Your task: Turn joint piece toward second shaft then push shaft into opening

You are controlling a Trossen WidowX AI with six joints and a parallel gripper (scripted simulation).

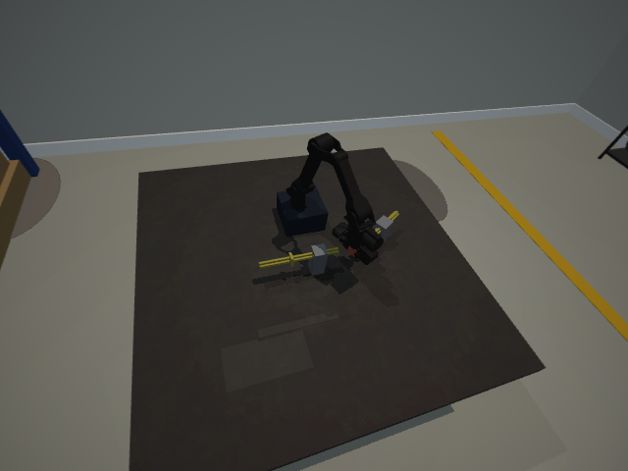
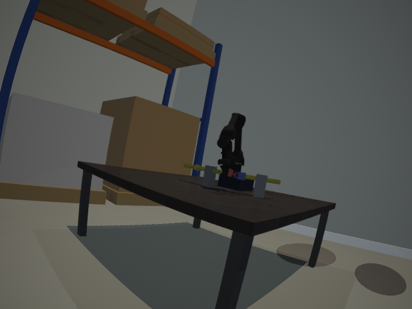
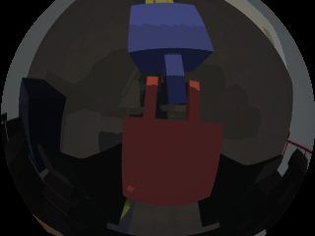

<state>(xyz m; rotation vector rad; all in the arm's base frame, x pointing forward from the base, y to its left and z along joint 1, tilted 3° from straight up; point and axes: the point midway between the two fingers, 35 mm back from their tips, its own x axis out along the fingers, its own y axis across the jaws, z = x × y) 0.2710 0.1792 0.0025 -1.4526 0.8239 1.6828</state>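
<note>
The red joint piece (image 1: pixel 351 250) (image 2: pixel 230 172) (image 3: pixel 172 157) sits between the fingers of my gripper (image 3: pixel 164 142), which is shut on it. Its two prongs straddle a tab of the blue hinge part (image 2: pixel 241 176) (image 3: pixel 169 29), on the end of the yellow first shaft (image 1: pixel 394 216) (image 2: pixel 272 181). That shaft runs through a grey block (image 1: pixel 384 222) (image 2: pixel 260 186). The yellow second shaft (image 1: pixel 274 263) (image 2: pixel 189 165), with a collar, passes through another grey block (image 1: pixel 318 261) (image 2: pixel 209 176). Its near end is a little apart from the red piece. The opening is hidden in the wrist view.
The arm's dark blue base box (image 1: pixel 304 218) (image 2: pixel 236 183) stands behind the shafts on the dark table (image 1: pixel 192 304) (image 2: pixel 166 189). It also shows at the left of the wrist view. Shelving with boxes (image 2: pixel 159 132) stands beyond the table.
</note>
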